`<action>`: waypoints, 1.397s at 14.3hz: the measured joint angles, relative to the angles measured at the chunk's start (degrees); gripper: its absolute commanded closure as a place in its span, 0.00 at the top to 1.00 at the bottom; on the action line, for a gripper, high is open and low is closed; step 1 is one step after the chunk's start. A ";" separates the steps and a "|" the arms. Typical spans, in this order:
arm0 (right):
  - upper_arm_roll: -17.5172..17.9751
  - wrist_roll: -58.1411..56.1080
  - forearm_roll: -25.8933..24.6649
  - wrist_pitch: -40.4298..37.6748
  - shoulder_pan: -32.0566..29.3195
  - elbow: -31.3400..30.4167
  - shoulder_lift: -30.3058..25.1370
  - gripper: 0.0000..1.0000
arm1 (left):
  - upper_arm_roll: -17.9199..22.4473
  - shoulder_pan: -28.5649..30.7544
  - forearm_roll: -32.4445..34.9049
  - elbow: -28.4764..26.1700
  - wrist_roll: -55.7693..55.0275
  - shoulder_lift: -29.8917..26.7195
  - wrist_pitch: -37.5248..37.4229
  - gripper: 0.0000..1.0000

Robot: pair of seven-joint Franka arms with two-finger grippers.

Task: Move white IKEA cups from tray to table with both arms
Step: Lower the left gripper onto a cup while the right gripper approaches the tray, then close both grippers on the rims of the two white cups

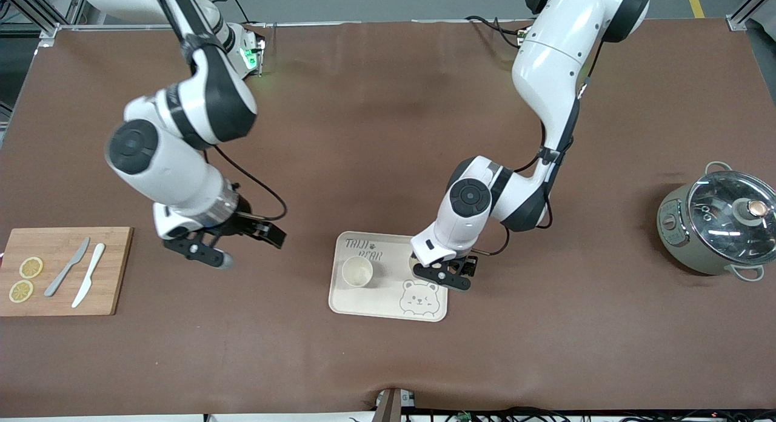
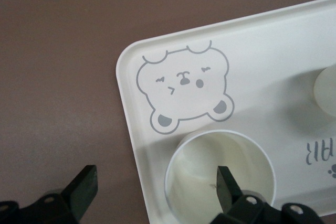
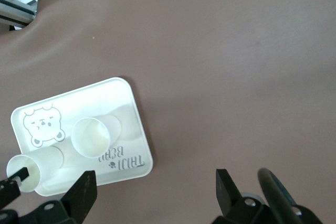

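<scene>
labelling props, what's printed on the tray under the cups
A grey line-drawn bear face on the cream tray, plus grey lettering; clearest in the left wrist view.

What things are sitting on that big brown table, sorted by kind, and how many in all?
White cups: 2
Bear-printed tray: 1
Wooden cutting board: 1
Knives: 2
Lemon slices: 2
Lidded pot: 1
Total: 9
</scene>
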 measured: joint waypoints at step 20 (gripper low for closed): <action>-0.09 11.93 -3.73 17.46 8.21 4.74 18.29 1.00 | -0.09 -0.41 0.00 -0.35 -6.88 0.35 1.63 0.00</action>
